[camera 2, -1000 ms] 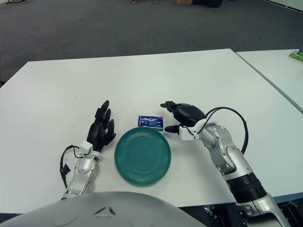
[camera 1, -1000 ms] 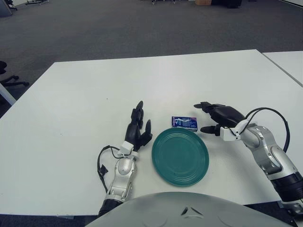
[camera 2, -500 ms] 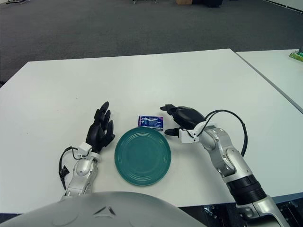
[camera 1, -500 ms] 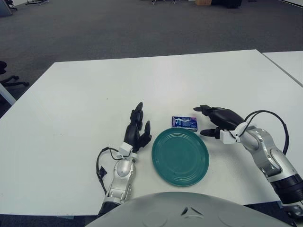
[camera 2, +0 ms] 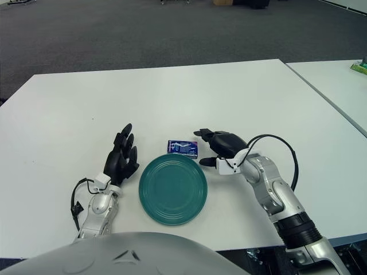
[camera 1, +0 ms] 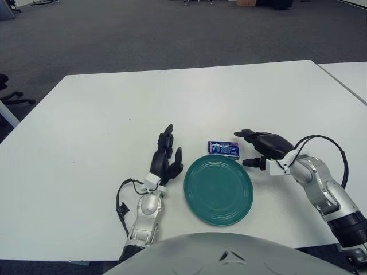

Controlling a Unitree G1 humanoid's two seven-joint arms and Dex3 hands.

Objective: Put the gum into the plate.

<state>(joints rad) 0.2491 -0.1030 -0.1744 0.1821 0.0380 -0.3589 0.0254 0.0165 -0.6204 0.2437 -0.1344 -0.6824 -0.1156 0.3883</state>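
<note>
The small blue rectangular pack of gum (camera 1: pixel 223 149) lay flat on the white bench (camera 1: pixel 86 143), just beyond the far rim of the round teal plate (camera 1: pixel 218 189) and very close to that rim, though I could not tell whether the two touched. None of it was inside the plate.

My right hand (camera 1: pixel 265 146) hovered low over the bench beside the plate's far right edge, to the right of the gum. Its black fingers (camera 1: pixel 245 133) were spread and held nothing: the upper ones reached toward the gum at about the level of its far edge, and the lower one (camera 1: pixel 250 162) pointed at the plate's rim. The gum lay just beside the upper fingertips, with a narrow strip of bare bench between them, so I was near it but not touching it.

My left hand (camera 2: pixel 120 158) was parked on the other side of the plate, close to its left rim, fingers extended and loosely together, pointing away from me, gripping nothing. A black cable (camera 1: pixel 123 200) looped beside that wrist.
</note>
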